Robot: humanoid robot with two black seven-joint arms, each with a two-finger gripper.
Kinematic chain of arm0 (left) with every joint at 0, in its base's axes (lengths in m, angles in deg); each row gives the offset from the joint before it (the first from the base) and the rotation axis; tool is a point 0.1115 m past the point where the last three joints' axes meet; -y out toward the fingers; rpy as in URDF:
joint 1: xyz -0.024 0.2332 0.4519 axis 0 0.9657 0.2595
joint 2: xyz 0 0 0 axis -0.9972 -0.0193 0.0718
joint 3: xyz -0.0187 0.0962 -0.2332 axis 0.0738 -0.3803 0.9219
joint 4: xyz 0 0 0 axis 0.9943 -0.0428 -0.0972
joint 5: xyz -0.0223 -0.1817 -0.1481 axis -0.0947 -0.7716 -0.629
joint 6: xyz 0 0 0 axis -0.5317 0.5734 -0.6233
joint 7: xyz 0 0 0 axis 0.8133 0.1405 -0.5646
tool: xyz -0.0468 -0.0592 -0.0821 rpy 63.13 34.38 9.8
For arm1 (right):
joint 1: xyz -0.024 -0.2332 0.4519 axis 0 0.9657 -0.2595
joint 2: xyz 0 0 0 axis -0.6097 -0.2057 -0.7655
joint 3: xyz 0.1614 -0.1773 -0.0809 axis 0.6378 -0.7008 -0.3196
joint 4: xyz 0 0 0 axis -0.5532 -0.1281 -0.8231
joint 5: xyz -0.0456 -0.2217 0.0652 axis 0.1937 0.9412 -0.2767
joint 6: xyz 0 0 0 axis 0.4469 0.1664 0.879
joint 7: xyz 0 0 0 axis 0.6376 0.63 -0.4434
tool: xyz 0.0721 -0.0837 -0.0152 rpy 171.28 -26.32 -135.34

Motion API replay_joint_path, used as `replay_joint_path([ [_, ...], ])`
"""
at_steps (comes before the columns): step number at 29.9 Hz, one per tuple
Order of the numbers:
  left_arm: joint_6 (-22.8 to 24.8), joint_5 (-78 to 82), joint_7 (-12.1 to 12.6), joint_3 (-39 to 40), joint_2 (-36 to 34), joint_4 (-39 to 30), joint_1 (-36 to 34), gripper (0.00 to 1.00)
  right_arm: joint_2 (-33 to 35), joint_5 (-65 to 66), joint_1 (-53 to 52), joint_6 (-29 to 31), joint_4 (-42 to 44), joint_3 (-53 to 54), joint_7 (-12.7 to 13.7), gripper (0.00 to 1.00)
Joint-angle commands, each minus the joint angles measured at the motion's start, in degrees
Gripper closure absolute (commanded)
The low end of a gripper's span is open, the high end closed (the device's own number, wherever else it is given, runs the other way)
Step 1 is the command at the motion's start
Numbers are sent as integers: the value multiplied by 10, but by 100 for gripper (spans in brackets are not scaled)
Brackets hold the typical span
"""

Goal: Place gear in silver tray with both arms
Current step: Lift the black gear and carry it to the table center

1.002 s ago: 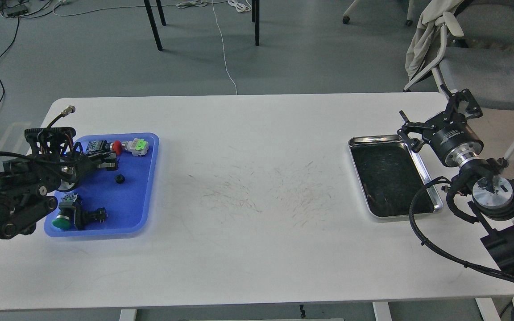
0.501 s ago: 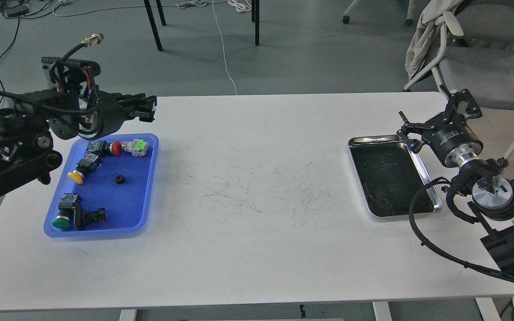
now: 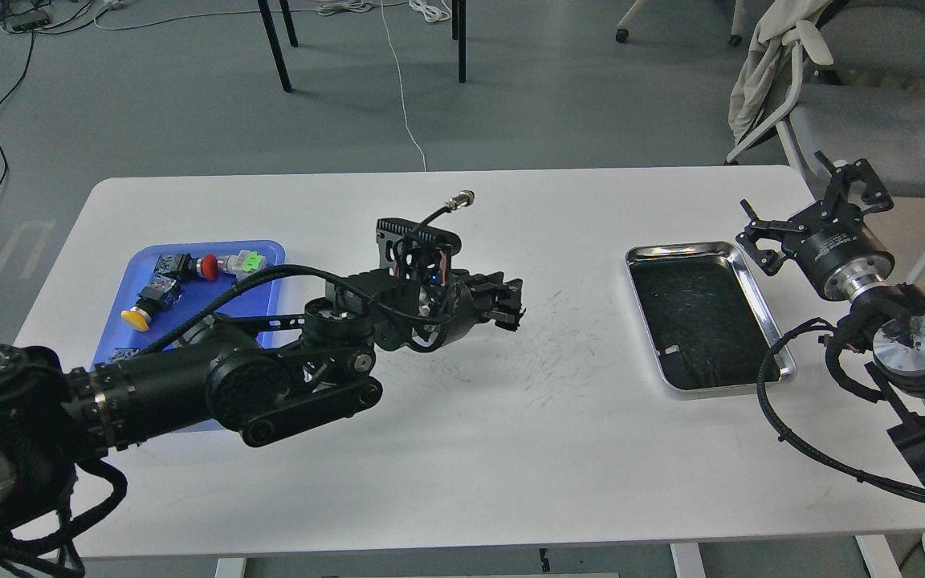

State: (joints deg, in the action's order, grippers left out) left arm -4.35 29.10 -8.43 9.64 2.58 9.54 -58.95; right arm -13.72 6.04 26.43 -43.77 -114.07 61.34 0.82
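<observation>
Bench surface nearest the camera is bare white, with the thick base of the left arm filling the lower-left corner. That arm has swung far across since half a second ago: then it hung over the back edge of the blue tray, now it reaches out over the scuffed middle of the bench. The left gripper points toward the right side; its fingers sit close together, and whether the gear is between them I cannot tell, since the tips are dark and small. No gear can be made out anywhere else either.

On the right, the right arm has drawn slightly back toward the right edge, so its gripper no longer overlaps the corner of the silver tray but hangs just beside its far right rim. Its fingers are spread wide and hold nothing.

Silver tray lies on the right part of the bench, well apart from the left gripper, in the same spot as before, its dark scratched bottom holding only a small pale speck.

Farther left, the blue tray is partly hidden by the left arm; a yellow button, a red button and a green-tagged part show at its far end, unmoved.
</observation>
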Motion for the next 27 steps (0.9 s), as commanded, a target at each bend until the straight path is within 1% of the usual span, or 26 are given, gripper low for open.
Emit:
replay_joint_path([
  [1, -8, 17, 0, 0, 48, 27, 23, 93, 3, 0, 5, 0, -1, 0, 0, 0],
  [4, -22, 26, -2, 1, 48, 49, 44, 93, 4, 0, 6, 0, -2, 0, 1, 0],
  [7, -24, 26, -9, 1, 48, 74, 61, 93, 5, 0, 6, 0, -2, 0, 0, 0],
  [10, -26, 26, -11, 4, 48, 89, 71, 93, 6, 0, 6, 0, -2, -1, 0, 0],
  [19, -34, 31, -7, 4, 48, 45, 92, 93, 6, 0, 6, 0, -2, 0, 1, 0],
  [23, -37, 31, -8, 4, 48, 42, 96, 92, 6, 0, 6, 1, -1, 1, 0, 0],
  [25, -44, 31, -9, 4, 48, 43, 96, 90, 5, -1, 6, 3, -1, 12, -2, 0],
  [27, -51, 31, -10, 4, 48, 43, 97, 86, 5, 0, 6, 7, 0, 28, -3, 0],
])
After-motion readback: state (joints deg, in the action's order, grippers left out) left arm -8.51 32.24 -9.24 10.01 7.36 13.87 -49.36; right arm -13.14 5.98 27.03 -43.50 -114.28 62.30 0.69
